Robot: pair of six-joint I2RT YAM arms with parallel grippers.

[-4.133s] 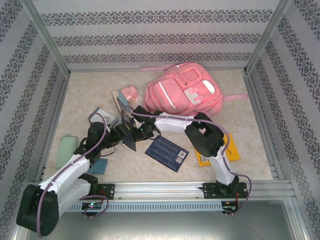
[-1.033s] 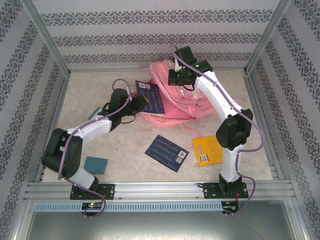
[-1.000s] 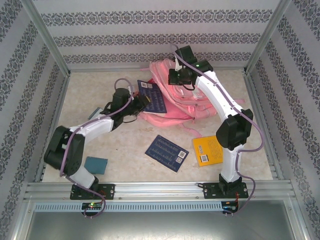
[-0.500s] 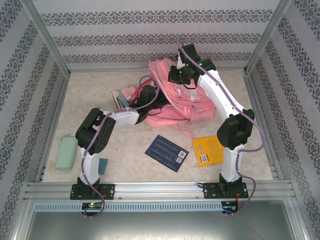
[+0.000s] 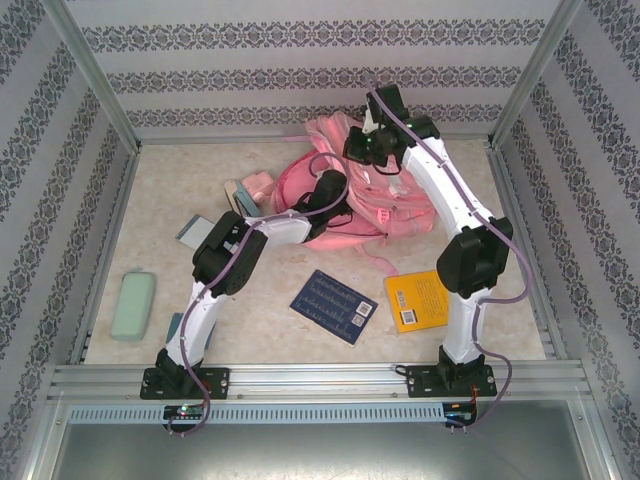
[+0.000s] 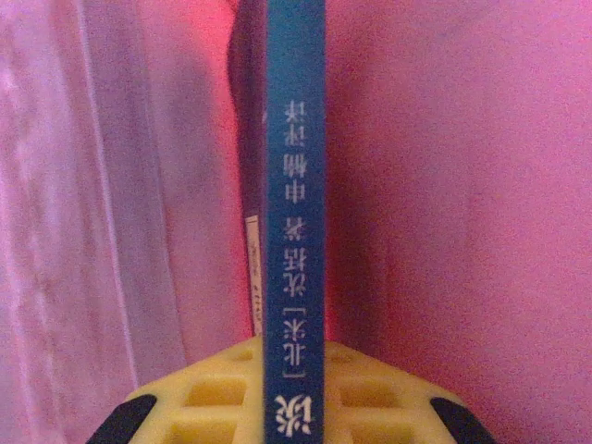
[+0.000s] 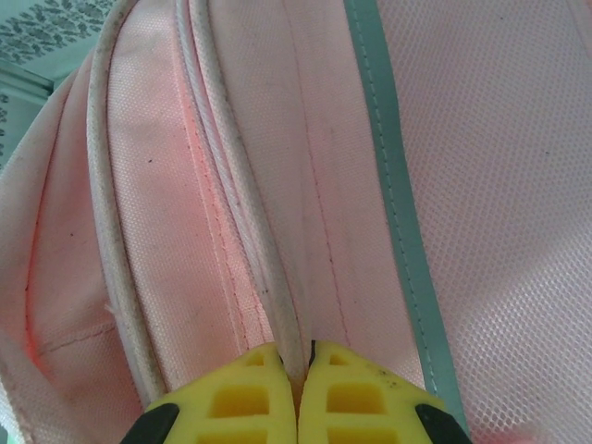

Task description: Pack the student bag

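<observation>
**A:** Item one, the container?
**B:** Student bag (image 5: 395, 205), pink woven fabric, at the far middle of the worktop (image 5: 270, 330). The left arm reaches into its opening.
**A:** Contents?
**B:** One thin blue book (image 6: 296, 213), white lettering on the spine, edge-on between pink fabric walls. The left claw (image 6: 296, 393) is clamped on its near end.
**A:** Right claw (image 7: 298, 370)?
**B:** Yellow latticed fingers pinched together on a white corded seam of the bag, beside a pale stripe (image 7: 393, 185).
**A:** Loose on the worktop?
**B:** Navy book (image 5: 335, 307), yellow book (image 5: 420, 300), pale green case (image 5: 133, 305).

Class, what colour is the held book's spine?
The spine is blue, white-lettered; best in left wrist view.
</observation>
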